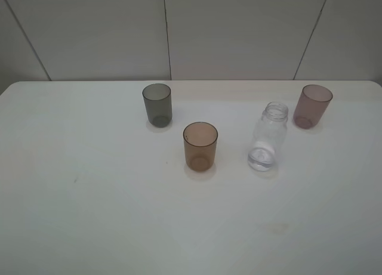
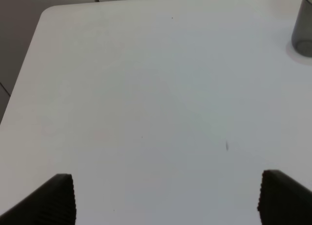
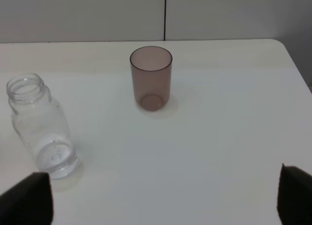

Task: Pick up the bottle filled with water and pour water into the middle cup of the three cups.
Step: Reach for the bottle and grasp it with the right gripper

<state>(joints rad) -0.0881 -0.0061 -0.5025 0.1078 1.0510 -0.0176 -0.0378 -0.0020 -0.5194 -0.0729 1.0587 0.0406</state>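
The clear capless bottle stands upright on the white table, with a little water at its bottom; it also shows in the right wrist view. The amber-brown middle cup stands left of it. The smoky grey cup is behind and to the left, and its edge shows in the left wrist view. The mauve-pink cup is at the back right, also seen in the right wrist view. Neither gripper shows in the high view. My left gripper and right gripper are both open and empty, apart from all objects.
The white table has its rounded back-left corner and its back-right corner in the wrist views. A grey panelled wall stands behind the table. A small dark speck lies on the left side.
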